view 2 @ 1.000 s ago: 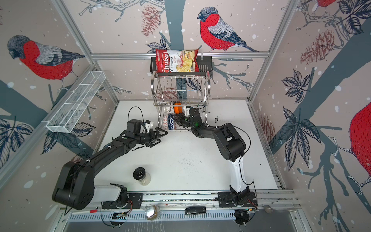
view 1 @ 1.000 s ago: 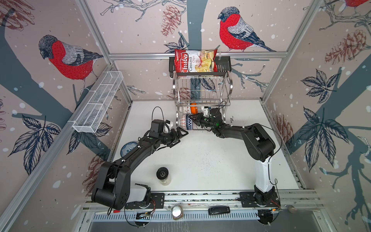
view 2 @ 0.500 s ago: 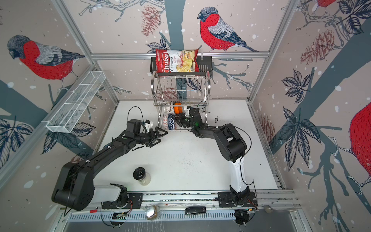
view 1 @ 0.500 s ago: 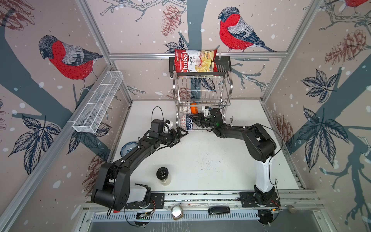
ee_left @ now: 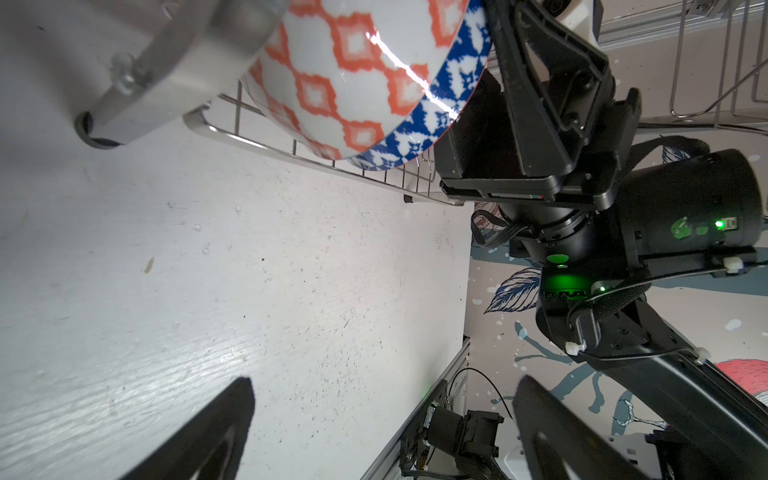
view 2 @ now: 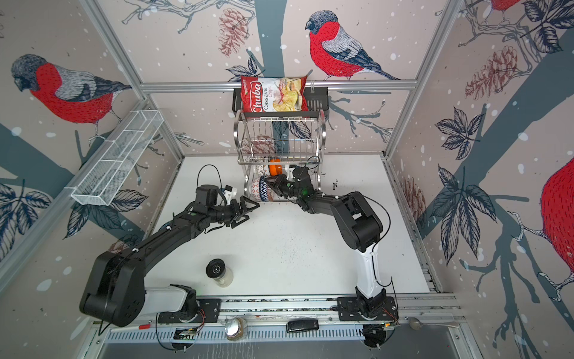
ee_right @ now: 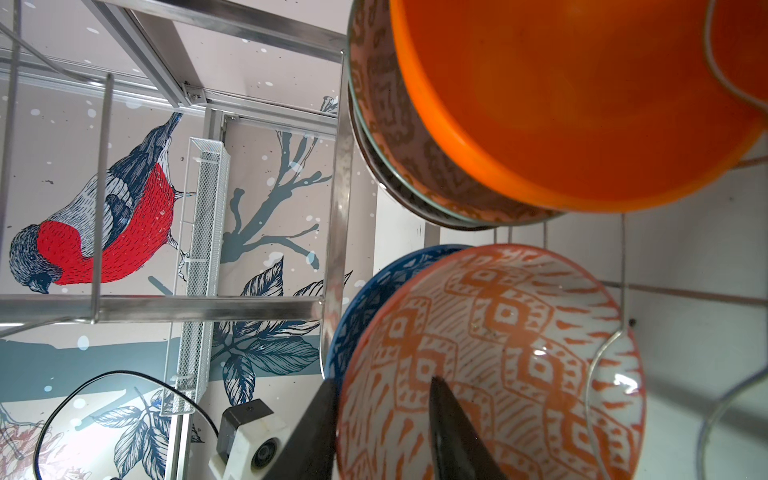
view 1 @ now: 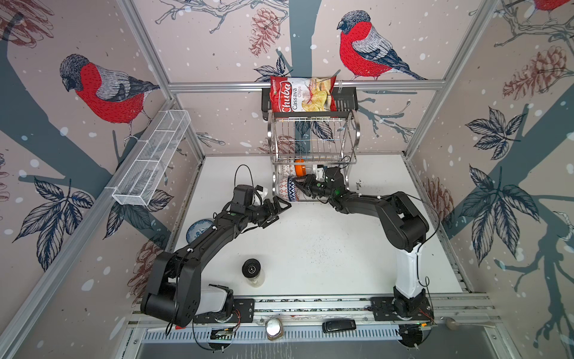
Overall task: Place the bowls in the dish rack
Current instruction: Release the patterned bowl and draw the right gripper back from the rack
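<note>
The steel dish rack (view 1: 313, 136) (view 2: 279, 136) stands at the back. On its lower tier a red-orange patterned bowl (view 1: 281, 189) (ee_left: 353, 62) and a blue triangle-patterned bowl (view 1: 292, 192) (ee_left: 449, 104) stand on edge together. Behind them are a plain orange bowl (view 1: 299, 169) (ee_right: 582, 104) and a grey-green patterned one (ee_right: 386, 124). My right gripper (view 1: 302, 186) (view 2: 273, 183) (ee_right: 378, 395) is open. Its jaws straddle the rim of a bowl with an orange-patterned inside (ee_right: 498, 353). My left gripper (view 1: 278, 211) (ee_left: 384, 386) hangs open and empty before the rack. A blue-white floral bowl (view 1: 198, 228) lies beside the left arm.
A black-lidded jar (view 1: 252, 269) (view 2: 216, 269) stands near the front of the table. A chips bag (view 1: 302, 94) sits in a black basket (view 1: 348, 99) above the rack. A long white mesh tray (view 1: 152, 158) hangs on the left wall.
The right gripper's jaws have spread apart at the bowl's rim, and the bowl stays on the rack. The left arm has not moved.
</note>
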`<state>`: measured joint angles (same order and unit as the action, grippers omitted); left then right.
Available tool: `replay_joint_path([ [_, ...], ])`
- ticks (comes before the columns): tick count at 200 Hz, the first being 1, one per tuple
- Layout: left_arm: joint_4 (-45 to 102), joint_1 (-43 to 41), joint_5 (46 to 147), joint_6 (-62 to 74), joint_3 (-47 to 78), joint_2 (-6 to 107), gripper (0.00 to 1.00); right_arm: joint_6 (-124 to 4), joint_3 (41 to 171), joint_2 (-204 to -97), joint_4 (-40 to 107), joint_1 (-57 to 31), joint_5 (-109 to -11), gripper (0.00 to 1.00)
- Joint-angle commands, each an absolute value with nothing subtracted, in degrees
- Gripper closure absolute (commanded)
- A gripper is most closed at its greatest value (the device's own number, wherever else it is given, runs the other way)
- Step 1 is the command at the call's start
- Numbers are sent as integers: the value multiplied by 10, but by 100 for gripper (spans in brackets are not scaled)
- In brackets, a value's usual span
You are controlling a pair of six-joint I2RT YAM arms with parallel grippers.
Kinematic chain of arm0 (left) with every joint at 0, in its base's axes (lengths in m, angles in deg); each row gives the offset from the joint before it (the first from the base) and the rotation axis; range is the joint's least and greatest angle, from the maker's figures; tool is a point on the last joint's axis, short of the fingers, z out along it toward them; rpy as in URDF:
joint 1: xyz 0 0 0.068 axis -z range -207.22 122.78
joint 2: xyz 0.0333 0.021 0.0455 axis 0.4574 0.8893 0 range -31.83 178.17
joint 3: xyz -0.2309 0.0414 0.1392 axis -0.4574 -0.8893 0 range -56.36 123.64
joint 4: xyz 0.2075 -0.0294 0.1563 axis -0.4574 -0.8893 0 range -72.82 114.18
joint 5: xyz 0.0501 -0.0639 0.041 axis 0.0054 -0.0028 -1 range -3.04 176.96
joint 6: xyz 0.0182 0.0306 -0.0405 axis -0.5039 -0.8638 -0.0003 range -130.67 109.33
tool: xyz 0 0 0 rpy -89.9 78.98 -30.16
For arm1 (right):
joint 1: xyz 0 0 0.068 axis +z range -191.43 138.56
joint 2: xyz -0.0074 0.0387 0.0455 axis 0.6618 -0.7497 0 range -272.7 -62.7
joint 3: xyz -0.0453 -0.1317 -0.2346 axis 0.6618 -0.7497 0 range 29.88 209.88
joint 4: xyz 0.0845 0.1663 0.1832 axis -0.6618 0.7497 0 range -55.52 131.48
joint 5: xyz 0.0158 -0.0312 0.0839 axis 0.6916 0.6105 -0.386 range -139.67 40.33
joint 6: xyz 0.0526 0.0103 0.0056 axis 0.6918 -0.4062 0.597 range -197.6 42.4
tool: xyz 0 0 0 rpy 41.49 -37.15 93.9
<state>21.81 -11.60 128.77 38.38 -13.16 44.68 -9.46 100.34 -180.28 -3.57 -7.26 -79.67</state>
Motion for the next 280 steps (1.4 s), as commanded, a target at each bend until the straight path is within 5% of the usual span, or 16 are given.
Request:
replay_joint_path([
  [1, 228, -115, 1288, 374, -130, 444, 3, -89, 1003, -1793, -46, -72, -796, 61],
  [112, 228, -115, 1288, 378, -130, 436, 2, -78, 993, -1764, -40, -72, -787, 56],
  [280, 200, -107, 1258, 392, -160, 385, 3, -87, 871, -1650, -28, -72, -751, 19],
])
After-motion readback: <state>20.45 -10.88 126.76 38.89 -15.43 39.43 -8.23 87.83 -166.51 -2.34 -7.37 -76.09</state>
